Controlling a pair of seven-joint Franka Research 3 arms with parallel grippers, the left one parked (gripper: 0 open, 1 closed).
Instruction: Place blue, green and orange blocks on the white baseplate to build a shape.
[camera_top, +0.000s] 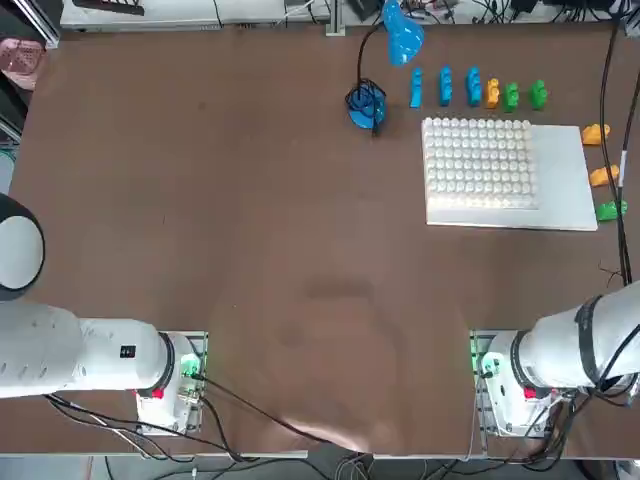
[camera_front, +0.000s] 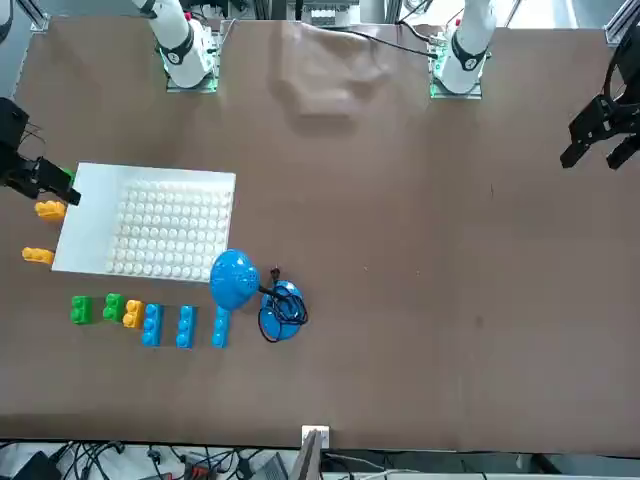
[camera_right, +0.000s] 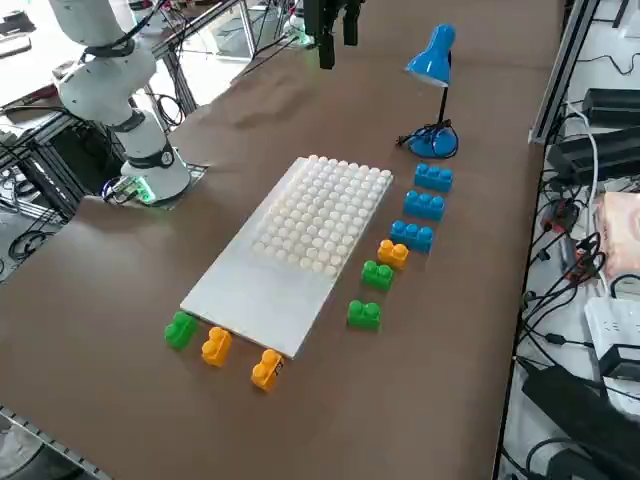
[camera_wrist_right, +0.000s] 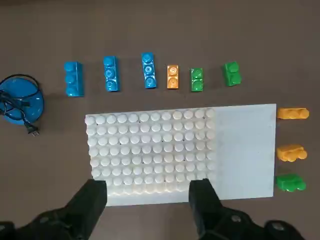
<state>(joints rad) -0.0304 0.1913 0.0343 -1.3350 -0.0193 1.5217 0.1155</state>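
Seen from overhead, going left to right across the far part of the table: a blue desk lamp (camera_top: 372, 95) stands with its round base on the brown table (camera_top: 230, 230) and its cord coiled on that base. Just right of it runs a row of loose bricks: three blue blocks (camera_top: 444, 87), then an orange block (camera_top: 492, 93) a little apart from the first of two green blocks (camera_top: 524, 96). Nearer the robot than this row lies the white baseplate (camera_top: 560, 185), its studded grid toward the lamp and its smooth margin on the right. No brick sits on it. Off its right edge, apart from the board, lie two more orange blocks (camera_top: 599, 153) and one green block (camera_top: 610, 210) in a short line.

The right gripper (camera_wrist_right: 148, 195) hangs above the table over the near edge of the baseplate, pointing down, and its two dark fingers (camera_wrist_right: 87, 202) stand wide apart with nothing between them. In the front view it shows only as a dark shape at the picture's edge beside the board, so its height above the table is hard to judge there. It touches no block.
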